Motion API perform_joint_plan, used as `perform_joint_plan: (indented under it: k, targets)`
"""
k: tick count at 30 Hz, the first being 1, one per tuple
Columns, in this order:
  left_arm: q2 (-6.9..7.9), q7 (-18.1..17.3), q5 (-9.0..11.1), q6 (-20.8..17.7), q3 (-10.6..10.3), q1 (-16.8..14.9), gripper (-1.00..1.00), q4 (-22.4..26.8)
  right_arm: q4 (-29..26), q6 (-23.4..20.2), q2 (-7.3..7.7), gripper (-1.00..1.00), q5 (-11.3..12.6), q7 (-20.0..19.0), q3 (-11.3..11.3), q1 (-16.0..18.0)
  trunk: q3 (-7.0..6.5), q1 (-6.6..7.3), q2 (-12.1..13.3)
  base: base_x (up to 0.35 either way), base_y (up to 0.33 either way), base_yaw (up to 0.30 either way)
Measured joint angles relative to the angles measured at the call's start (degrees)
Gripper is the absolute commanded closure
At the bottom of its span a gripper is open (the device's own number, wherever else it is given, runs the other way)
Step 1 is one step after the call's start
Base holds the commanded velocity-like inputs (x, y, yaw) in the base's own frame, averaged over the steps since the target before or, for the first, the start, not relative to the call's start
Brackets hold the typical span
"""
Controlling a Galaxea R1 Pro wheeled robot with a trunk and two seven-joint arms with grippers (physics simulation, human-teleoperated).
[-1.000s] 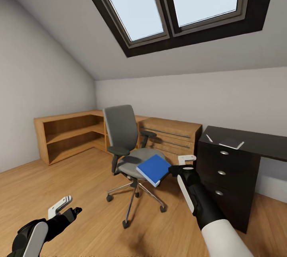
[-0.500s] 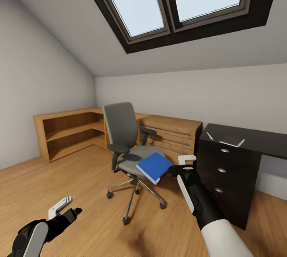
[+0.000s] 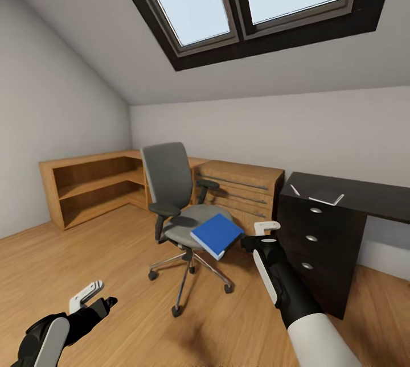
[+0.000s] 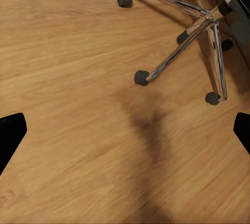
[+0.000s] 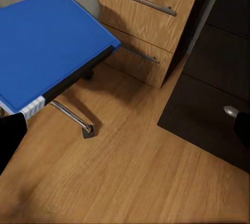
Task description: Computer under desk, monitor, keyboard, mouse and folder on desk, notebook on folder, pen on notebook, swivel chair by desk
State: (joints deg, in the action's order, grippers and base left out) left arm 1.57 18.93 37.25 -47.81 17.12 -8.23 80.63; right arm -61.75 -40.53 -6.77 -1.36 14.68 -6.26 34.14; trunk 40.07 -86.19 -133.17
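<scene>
The grey swivel chair [image 3: 167,176] stands on the wood floor, in front of the dresser. The blue folder [image 3: 216,234] lies tilted on its seat and overhangs the edge nearest my right gripper [image 3: 257,234]. That gripper is open, and one fingertip [image 5: 10,135] sits close beside the folder's white-edged corner [image 5: 32,107]. To the right, the black desk [image 3: 364,192] carries the dark notebook [image 3: 326,197] and the thin pen [image 3: 295,189]. My left gripper [image 3: 95,297] hangs open low over the floor, short of the chair's chrome base [image 4: 205,23].
A wooden dresser [image 3: 242,184] and low open shelves [image 3: 91,185] line the back wall under a sloped ceiling with a skylight. The desk's black three-drawer unit [image 3: 316,244] stands just right of my right arm. Bare plank floor lies around the chair.
The whole view has shifted slightly up and left, so the camera moved. Both arms keep their pose, and the folder has stayed with the chair.
</scene>
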Motion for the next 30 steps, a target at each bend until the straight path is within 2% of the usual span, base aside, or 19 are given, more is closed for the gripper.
perform_joint_plan:
  k: [13, 22, 30]
  targets:
    - [0.01, -0.08, -0.01, 0.00, 0.07, 0.00, -1.00, 0.06, 0.08, 0.00, 0.00, -1.00, 0.01, -0.01, 0.02, 0.00, 1.16, 0.00, 0.00, 0.000, 0.000, -0.103]
    - [0.01, -0.12, 0.01, 0.01, 0.08, 0.00, -1.00, 0.07, 2.47, 0.37, 0.00, -1.00, 0.13, -0.02, -0.05, 0.00, 1.96, 0.00, 0.00, 0.000, 0.000, -0.104]
    - [0.01, -0.17, 0.02, 0.00, 0.08, 0.00, -1.00, 0.08, 4.83, 3.26, 0.05, -1.00, 0.12, -0.17, 0.06, 0.00, 2.67, 0.00, 0.00, 0.000, 0.000, -0.083]
